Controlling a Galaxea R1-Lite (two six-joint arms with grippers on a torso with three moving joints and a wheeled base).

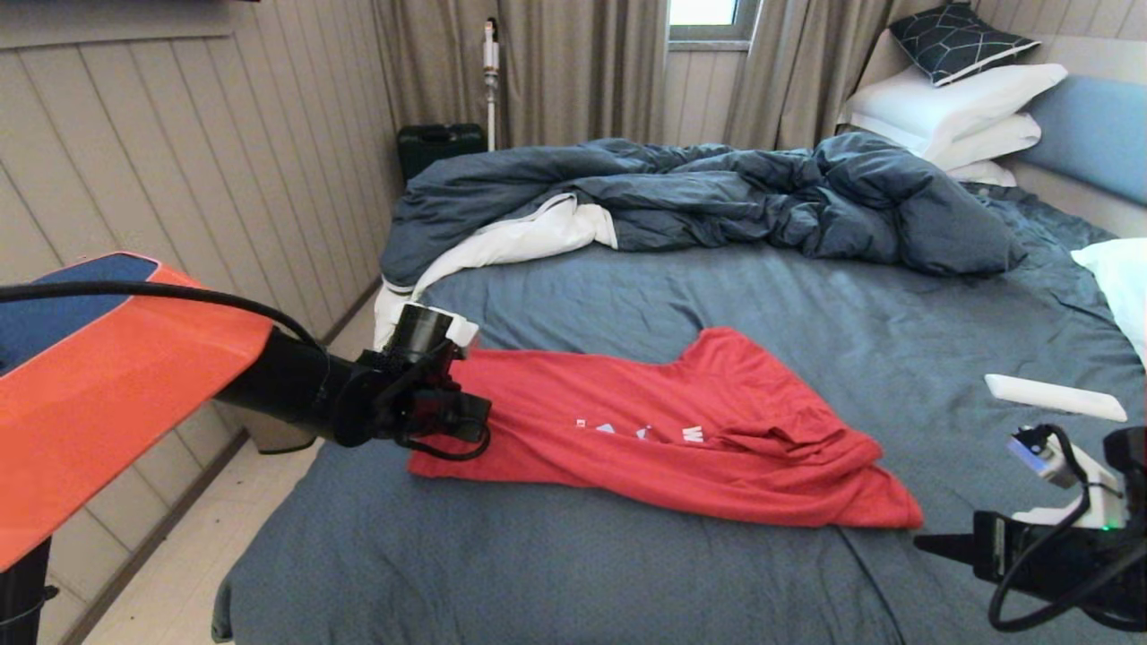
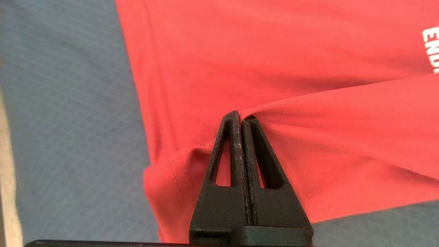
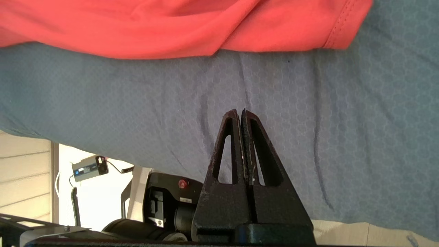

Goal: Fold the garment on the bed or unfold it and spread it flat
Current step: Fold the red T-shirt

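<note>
The red garment (image 1: 681,430) lies rumpled and partly folded over on the slate-blue sheet of the bed (image 1: 556,555), with bits of white lettering (image 2: 431,48) showing. My left gripper (image 1: 468,414) is at the garment's left edge. In the left wrist view the left gripper (image 2: 241,116) is shut, with a raised fold of the red cloth (image 2: 308,144) pinched at its tips. My right gripper (image 1: 927,541) hangs low at the front right, just short of the garment's right corner (image 3: 339,31). The right gripper (image 3: 240,113) is shut on nothing, above bare sheet (image 3: 343,137).
A rumpled dark blue duvet (image 1: 717,197) fills the far half of the bed. White pillows (image 1: 950,112) and a dark patterned cushion (image 1: 959,38) lean at the headboard (image 1: 1098,134). A flat white object (image 1: 1053,397) lies right of the garment. A panelled wall (image 1: 197,170) runs along the left.
</note>
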